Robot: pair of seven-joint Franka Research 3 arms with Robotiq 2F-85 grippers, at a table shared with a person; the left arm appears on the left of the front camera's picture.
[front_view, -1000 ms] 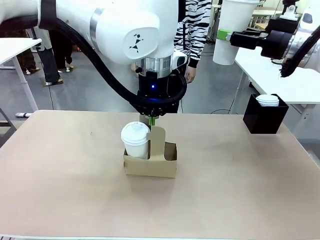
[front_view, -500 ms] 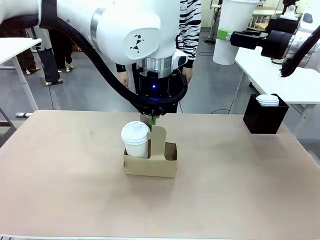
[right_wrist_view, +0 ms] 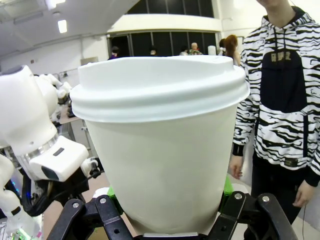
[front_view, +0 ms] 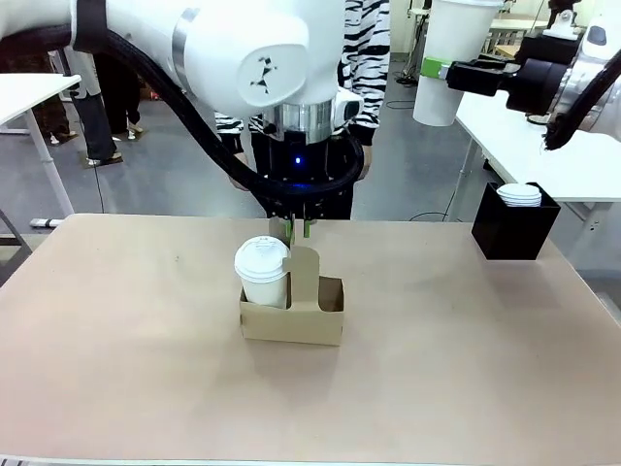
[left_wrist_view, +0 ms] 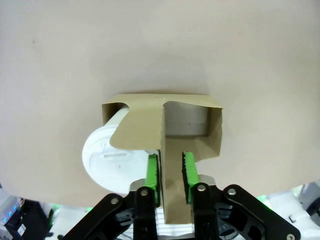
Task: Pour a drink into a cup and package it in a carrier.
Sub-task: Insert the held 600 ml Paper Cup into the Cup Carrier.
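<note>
Straddled the carrier handle tab, left gripper narrowly parted; gripped a lidded cup in the right gripper at 2 o'clock. Risked snagging the tab, tipping the seated cup.

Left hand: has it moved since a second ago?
Yes. The left hand has opened and lifted slightly, up off the handle tab of the carrier, which stays put.
</note>
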